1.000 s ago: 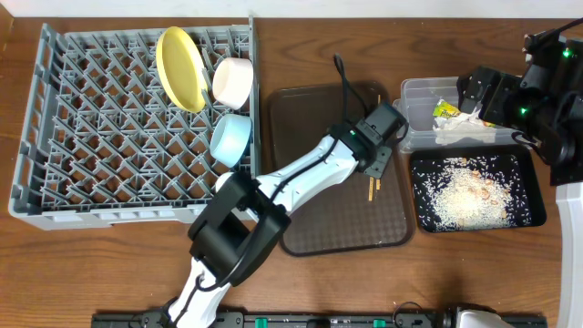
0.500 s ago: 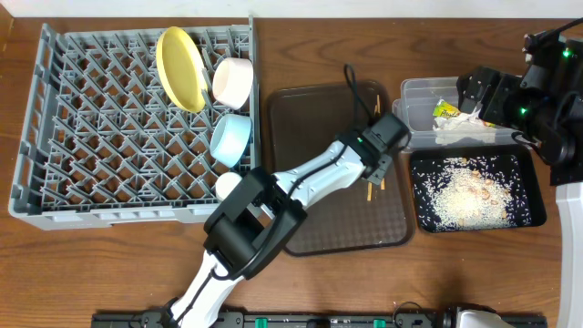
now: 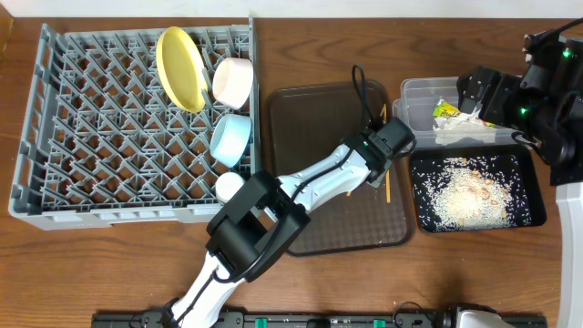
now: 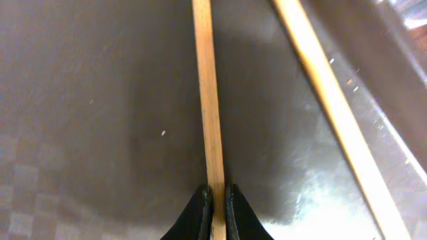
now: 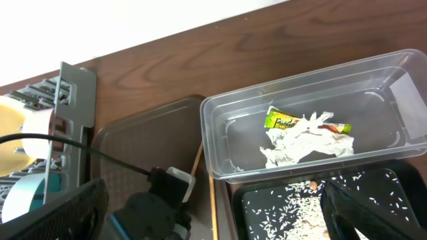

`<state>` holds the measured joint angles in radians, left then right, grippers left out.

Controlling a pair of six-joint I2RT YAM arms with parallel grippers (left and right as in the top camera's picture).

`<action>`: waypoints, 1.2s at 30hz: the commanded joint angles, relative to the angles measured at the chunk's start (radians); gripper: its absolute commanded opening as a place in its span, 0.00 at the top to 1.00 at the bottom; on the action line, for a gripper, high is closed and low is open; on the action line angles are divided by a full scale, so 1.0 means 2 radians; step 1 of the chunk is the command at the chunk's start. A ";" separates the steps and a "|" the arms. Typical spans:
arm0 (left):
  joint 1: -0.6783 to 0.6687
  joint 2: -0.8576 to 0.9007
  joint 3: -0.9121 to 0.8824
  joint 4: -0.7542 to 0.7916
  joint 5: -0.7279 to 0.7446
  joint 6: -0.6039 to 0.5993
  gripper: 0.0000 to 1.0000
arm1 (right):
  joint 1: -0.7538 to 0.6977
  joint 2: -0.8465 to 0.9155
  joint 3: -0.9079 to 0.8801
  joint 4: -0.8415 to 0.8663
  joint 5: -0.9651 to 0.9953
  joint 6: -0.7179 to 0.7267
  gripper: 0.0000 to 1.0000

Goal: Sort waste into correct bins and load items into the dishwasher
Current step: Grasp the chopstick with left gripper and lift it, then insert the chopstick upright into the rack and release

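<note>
The left pincer (image 4: 215,200) is pinched narrow on one wooden chopstick (image 4: 207,100), gripping it near its middle. In the left wrist view the stick runs straight up the frame from the tips, so its long axis lies in line with the pincer's reach. Whether it is clear of the brown serving tray (image 3: 319,118) I cannot tell.

The second chopstick (image 4: 333,113) lies just beside it on the right. It slants from top centre to lower right along the tray's raised edge and does not touch the held one in this view.

From overhead, both sticks sit near the tray's right edge and point roughly up and down the frame. The grey dish rack (image 3: 109,215) lies to the left, right beside the tray's far edge.

The coming move looks like a carry to the left, with the stick turned to drop between the pegs. The loose stick could be nudged as the held one swings.

The right pincer (image 3: 469,91) hangs at the far right over the clear tub (image 3: 410,91). Its fingers are spread wide and hold nothing, so the left arm is nearer to both the stick and the rack.
</note>
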<state>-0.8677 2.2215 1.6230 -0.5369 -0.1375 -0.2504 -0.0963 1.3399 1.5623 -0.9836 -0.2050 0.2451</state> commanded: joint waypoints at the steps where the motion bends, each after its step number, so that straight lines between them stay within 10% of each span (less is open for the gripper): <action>1: 0.002 -0.043 0.009 -0.022 -0.005 0.005 0.92 | -0.004 0.002 0.003 -0.001 0.003 0.005 0.01; 15: 0.200 -0.315 0.009 -0.225 -0.020 0.030 0.92 | -0.004 0.002 0.003 -0.001 0.003 0.004 0.01; 36: 0.411 -0.279 -0.126 -0.270 -0.014 0.124 0.92 | -0.004 0.002 0.003 -0.001 0.003 0.004 0.01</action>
<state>-0.0456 1.6535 1.3884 -1.0855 -0.1638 -0.0608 -0.0963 1.3399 1.5623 -0.9833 -0.2047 0.2451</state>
